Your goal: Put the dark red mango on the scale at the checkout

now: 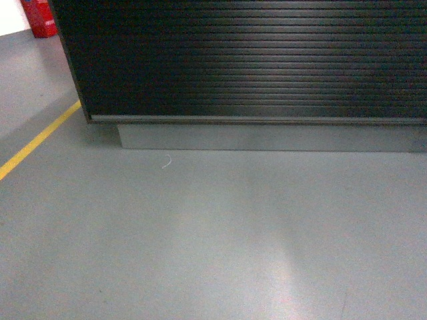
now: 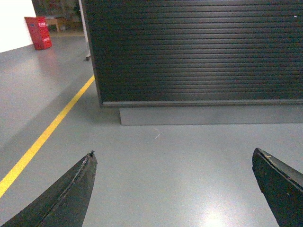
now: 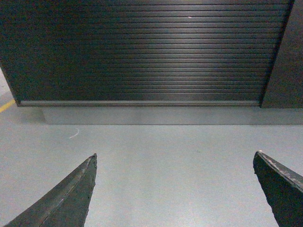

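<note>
While the robot faces the checkout (image 1: 253, 60), whose ribbed black front fills the head view from 10 o'clock to 2 o'clock above a grey plinth (image 1: 267, 137), neither the dark red mango nor the scale appears in any view. Bare grey floor (image 1: 213, 233) spreads below, crossed by one yellow line (image 1: 37, 140) at 9 o'clock, with one red box (image 1: 37, 17) at 11 o'clock. Each wrist view shows a single gripper – left gripper (image 2: 175, 189), right gripper (image 3: 175, 189) – jaws spread wide, holding nothing. By my reading, this is the approach or search step – the fruit is not yet in hand. Next calls for finding the mango, probably above the cameras' present aim
</note>
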